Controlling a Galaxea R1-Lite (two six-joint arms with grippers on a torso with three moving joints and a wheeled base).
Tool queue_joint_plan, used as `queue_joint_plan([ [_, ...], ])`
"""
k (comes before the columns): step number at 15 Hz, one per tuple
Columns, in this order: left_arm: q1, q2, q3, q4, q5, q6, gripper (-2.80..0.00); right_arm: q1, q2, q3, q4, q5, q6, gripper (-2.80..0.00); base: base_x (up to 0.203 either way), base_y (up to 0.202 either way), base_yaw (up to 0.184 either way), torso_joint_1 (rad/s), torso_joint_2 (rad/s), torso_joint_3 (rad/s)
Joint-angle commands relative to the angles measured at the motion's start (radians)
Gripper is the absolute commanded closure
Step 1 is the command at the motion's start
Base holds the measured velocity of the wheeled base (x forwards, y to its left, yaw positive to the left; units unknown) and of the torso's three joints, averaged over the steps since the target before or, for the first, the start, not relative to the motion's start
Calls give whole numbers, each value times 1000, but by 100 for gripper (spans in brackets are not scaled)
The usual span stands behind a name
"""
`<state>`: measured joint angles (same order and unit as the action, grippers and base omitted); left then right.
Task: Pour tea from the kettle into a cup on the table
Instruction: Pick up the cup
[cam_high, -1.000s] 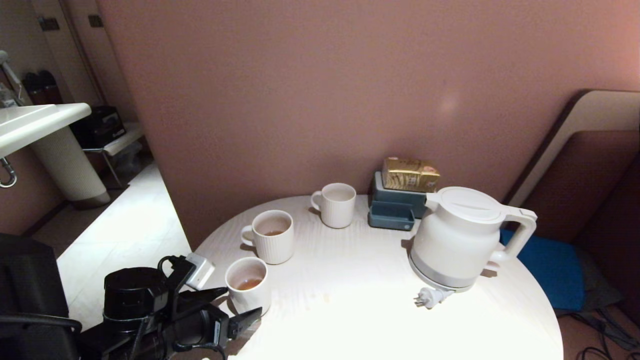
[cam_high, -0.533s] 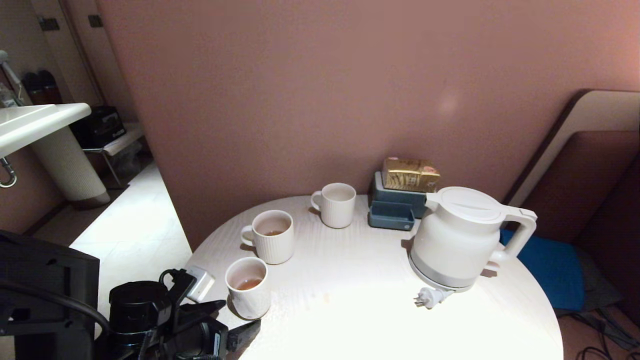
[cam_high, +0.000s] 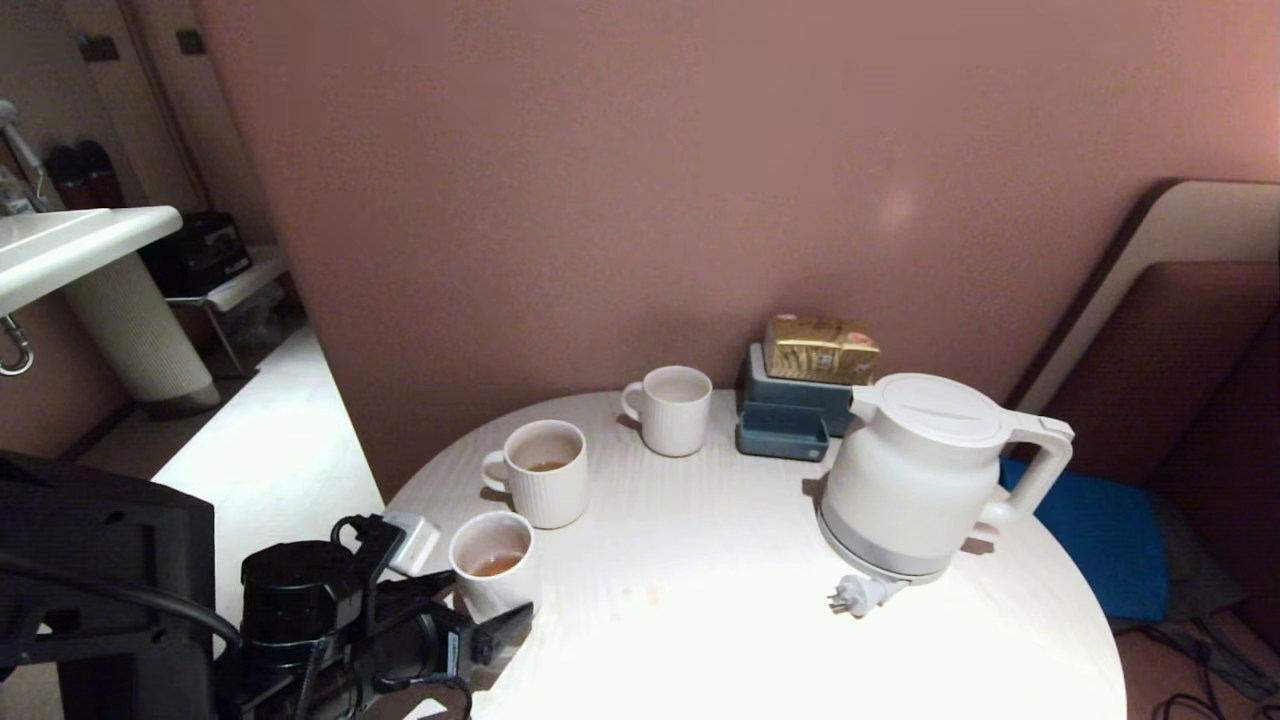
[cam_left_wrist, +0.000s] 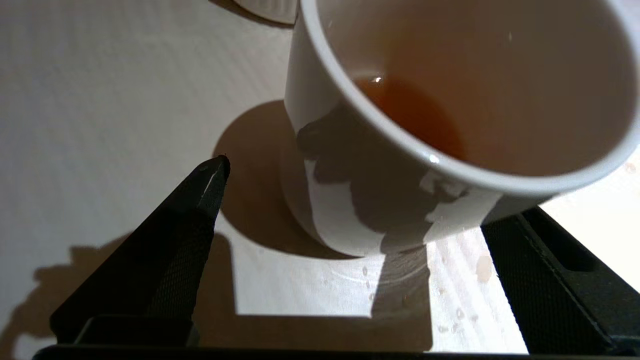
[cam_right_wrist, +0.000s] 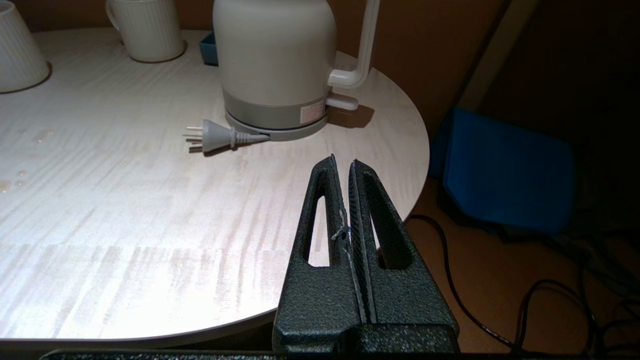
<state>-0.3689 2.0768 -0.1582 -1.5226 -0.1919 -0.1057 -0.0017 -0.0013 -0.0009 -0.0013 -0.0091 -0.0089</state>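
Standing at the near left edge of the round white worktop (cam_high: 700, 560), the small plain cup (cam_high: 490, 562) holds a shallow pool of reddish-brown tea (cam_left_wrist: 415, 117), and the left hand (cam_high: 480, 612) sits low just before it with its fingers (cam_left_wrist: 175, 250) spread wide to either side of the cup, touching it. The white kettle (cam_high: 915, 480) rests on its base well apart on the right side, handle turned right, its grey plug (cam_right_wrist: 212, 136) lying loose in front. The right hand (cam_right_wrist: 345, 167) hangs off the worktop's near right edge, fingers pressed together and empty, while two ribbed mugs (cam_high: 540, 472) stand behind the cup.
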Motion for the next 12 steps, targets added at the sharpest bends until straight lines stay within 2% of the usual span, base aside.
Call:
queue_joint_plan([
  [1,1,3,-11,-47,-1,-2,-280,0,1,0,0,0,0,0,0,0,0,0,0,0],
  [12,-5,29,-68,-47,28,3,-280,0,1,1,0,0,0,0,0,0,0,0,0,0],
])
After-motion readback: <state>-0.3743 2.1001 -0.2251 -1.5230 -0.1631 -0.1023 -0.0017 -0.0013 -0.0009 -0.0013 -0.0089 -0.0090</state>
